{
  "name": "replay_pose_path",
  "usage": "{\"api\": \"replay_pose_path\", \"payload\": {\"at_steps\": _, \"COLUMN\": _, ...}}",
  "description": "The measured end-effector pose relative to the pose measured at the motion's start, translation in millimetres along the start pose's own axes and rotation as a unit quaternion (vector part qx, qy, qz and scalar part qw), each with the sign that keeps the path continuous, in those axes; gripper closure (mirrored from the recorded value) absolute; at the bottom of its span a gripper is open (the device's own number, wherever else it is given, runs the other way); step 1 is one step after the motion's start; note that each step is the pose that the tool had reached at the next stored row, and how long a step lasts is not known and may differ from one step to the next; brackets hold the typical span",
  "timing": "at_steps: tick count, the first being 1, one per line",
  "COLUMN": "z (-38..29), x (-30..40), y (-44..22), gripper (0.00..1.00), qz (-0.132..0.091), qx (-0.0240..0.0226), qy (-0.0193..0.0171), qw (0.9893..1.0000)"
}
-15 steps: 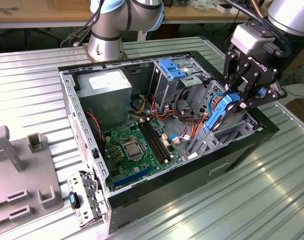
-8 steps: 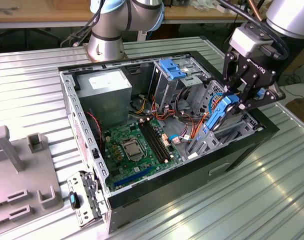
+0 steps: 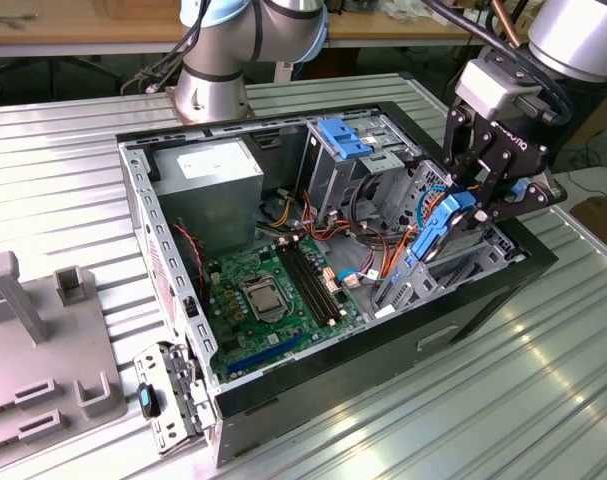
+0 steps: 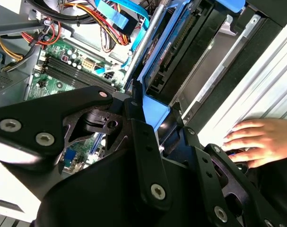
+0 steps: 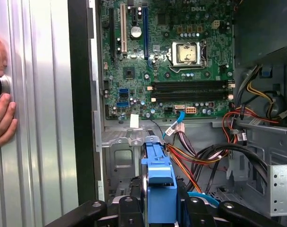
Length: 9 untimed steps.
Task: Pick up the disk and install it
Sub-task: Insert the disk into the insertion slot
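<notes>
Black two-finger pincer (image 3: pixel 478 200) clamps the flat grey metal disk (image 3: pixel 448 225) by its bright blue plastic rails. The disk is held on edge, tilted over the silver metal drive cage (image 3: pixel 445 272) of the open black computer case (image 3: pixel 383 345), at the exterior view's right. A green motherboard (image 3: pixel 268 290) lies nearby. A person's hand (image 4: pixel 256 142) rests on the ribbed metal table (image 3: pixel 463 400).

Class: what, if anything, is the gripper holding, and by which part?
The gripper clamps the disk by its blue-framed upper end, inside the computer case.
</notes>
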State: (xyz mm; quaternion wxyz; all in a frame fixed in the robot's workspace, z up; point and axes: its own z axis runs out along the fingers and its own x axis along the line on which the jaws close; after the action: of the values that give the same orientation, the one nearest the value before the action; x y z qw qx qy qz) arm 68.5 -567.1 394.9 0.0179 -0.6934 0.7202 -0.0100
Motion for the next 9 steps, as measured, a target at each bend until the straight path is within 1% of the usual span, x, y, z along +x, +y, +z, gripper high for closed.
{"api": "replay_pose_path", "payload": {"at_steps": 9, "z": 4.6, "x": 0.0, "y": 0.2, "gripper": 0.63, "qz": 0.0, "qx": 0.0, "qy": 0.0, "qw": 1.0}}
